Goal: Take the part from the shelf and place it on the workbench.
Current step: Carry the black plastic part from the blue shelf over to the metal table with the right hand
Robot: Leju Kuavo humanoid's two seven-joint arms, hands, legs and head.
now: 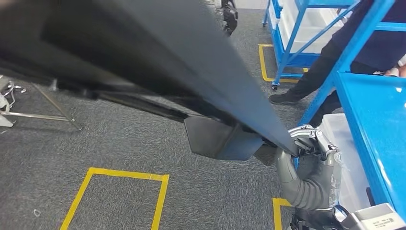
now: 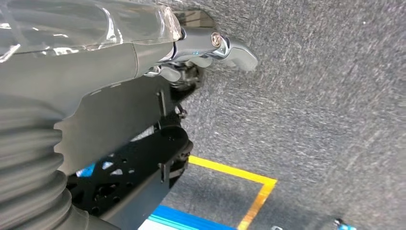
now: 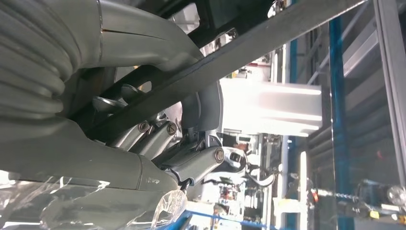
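The part [image 1: 158, 52] is a large dark flat panel with a bent grey plate [image 1: 220, 139] under it, held up close and slanting across the head view. My right hand [image 1: 311, 143] grips its lower right edge beside the blue bench. In the right wrist view the panel's dark edge [image 3: 249, 45] runs between the thumb and fingers of my right hand [image 3: 167, 139]. In the left wrist view my left hand [image 2: 191, 52] is open above the carpet.
A blue workbench top [image 1: 378, 120] stands at the right, with a clear bin [image 1: 344, 143] below it. A person's dark legs and shoe [image 1: 287, 98] are beside a blue shelf [image 1: 292, 38]. Yellow tape [image 1: 124, 175] marks the grey carpet. A metal stand [image 1: 43, 115] sits at the left.
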